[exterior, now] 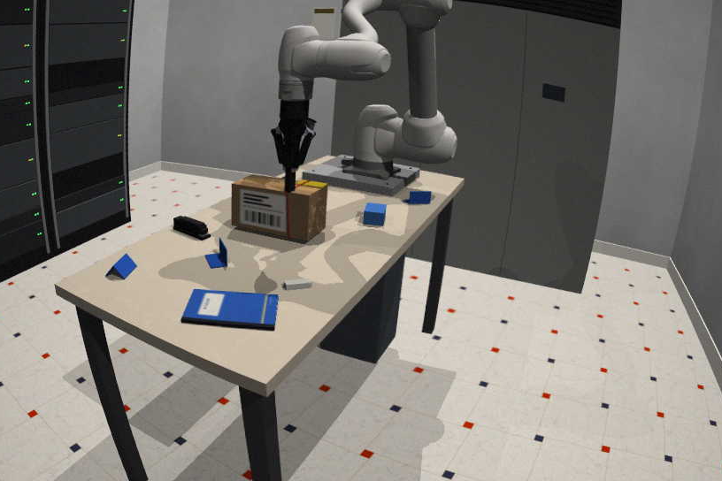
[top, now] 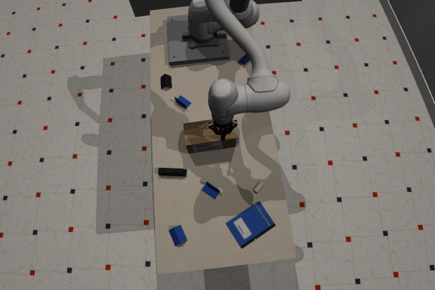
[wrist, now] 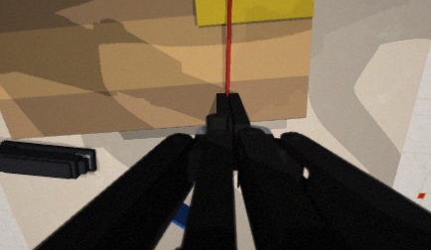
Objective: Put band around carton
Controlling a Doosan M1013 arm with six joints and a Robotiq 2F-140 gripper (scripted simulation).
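Observation:
A brown carton point(top: 209, 136) with a barcode label stands level at the table's middle; it also shows in the exterior view point(exterior: 278, 207) and the wrist view point(wrist: 149, 69). A thin red band point(wrist: 228, 40) runs across its top near the right end and down the front face point(exterior: 288, 212). It passes over a yellow corner guard point(wrist: 254, 0) point(exterior: 311, 183) on the far top edge. My gripper point(wrist: 226, 109) point(exterior: 288, 187) points straight down at the carton's near top edge. Its fingers are shut on the band, which ends between the fingertips.
A black bar point(top: 171, 171) lies left of the carton front. Blue angle pieces point(top: 210, 190) point(top: 183, 101), a blue block point(top: 177, 234), a small grey block point(top: 258, 186) and a blue book point(top: 250, 224) are scattered on the table. A black block point(top: 166, 81) and the arm's base point(top: 197, 44) are behind.

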